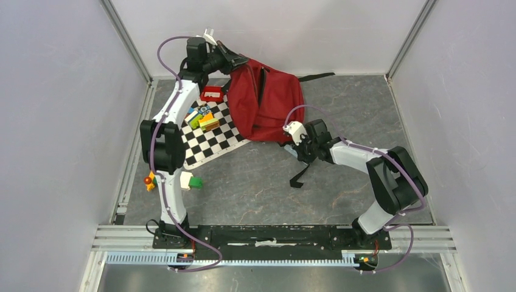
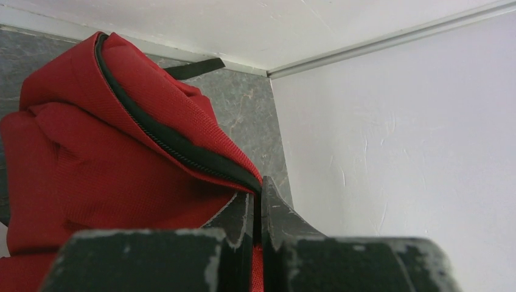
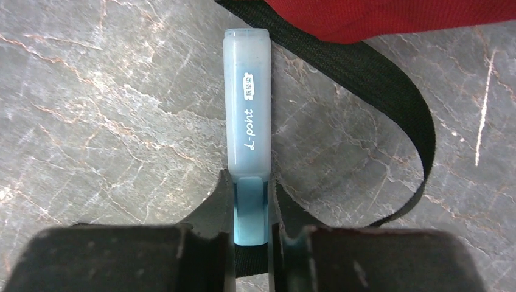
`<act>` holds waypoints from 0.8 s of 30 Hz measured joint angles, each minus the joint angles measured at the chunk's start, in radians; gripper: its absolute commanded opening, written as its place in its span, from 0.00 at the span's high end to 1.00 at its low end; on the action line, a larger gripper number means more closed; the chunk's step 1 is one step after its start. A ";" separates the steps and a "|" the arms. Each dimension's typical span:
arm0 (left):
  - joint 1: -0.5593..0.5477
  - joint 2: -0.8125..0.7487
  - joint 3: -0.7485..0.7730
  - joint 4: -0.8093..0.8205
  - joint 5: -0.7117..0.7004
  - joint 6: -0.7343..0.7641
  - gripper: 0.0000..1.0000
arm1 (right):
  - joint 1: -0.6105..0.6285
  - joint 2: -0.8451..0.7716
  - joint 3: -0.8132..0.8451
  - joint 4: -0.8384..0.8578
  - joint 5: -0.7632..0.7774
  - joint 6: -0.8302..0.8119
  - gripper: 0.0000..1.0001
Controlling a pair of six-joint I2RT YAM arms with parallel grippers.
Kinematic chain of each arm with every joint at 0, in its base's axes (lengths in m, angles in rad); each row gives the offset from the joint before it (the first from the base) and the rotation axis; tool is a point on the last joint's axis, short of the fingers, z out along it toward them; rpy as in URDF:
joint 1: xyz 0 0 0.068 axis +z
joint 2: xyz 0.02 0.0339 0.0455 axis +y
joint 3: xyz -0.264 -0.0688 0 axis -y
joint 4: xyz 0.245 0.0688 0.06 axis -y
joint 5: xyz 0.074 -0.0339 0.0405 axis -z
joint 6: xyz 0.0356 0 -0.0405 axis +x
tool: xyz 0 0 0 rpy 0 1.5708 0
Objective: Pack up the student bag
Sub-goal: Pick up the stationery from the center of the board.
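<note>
The student bag (image 1: 264, 103) is a dark-red backpack slumped at the back of the table. My left gripper (image 1: 234, 61) is shut on the bag's upper edge and lifts it. In the left wrist view the red fabric (image 2: 91, 164) and its black zipper run into the closed left gripper (image 2: 260, 194). In the right wrist view a pale-blue highlighter (image 3: 246, 103) lies on the grey table across a black strap (image 3: 401, 103). My right gripper (image 3: 249, 188) has its fingers pressed against both sides of the highlighter's darker blue end. The right gripper (image 1: 292, 146) sits just below the bag's lower edge (image 3: 389, 15).
A black-and-white checkered mat (image 1: 210, 143) lies left of the bag, with a small red box (image 1: 212, 93) and several coloured blocks (image 1: 202, 118) on it. More small toys (image 1: 188, 180) sit by the left arm. White walls enclose the table.
</note>
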 measured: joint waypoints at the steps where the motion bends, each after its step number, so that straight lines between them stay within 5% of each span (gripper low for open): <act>1: 0.000 -0.008 -0.013 0.007 0.008 0.000 0.98 | 0.000 -0.004 -0.003 0.002 0.005 0.002 1.00; 12: -0.092 -0.218 -0.304 0.080 -0.010 0.002 0.98 | -0.003 -0.298 -0.011 -0.097 0.151 0.164 1.00; 24: -0.383 -0.450 -0.686 0.287 -0.138 -0.101 0.98 | -0.010 -0.499 0.187 -0.236 0.230 0.383 1.00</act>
